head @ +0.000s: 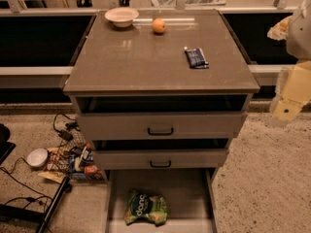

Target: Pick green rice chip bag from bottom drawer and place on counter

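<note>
The green rice chip bag [145, 208] lies crumpled on the floor of the bottom drawer [187, 191], which is pulled out toward me, with the bag left of centre near the front. The counter [146, 57] is the glossy grey-brown top of the cabinet. My gripper [287, 107] hangs at the far right edge of the view, beside the cabinet's right side higher than the counter top. It is well above and to the right of the bag and touches nothing.
On the counter are a white bowl [121, 16] at the back left, an orange [159, 25] next to it and a small dark-blue packet [196, 58] at the right. The two upper drawers [160, 125] with black handles stand slightly open. Cables, a wire basket and clutter [73, 157] lie on the floor at the left.
</note>
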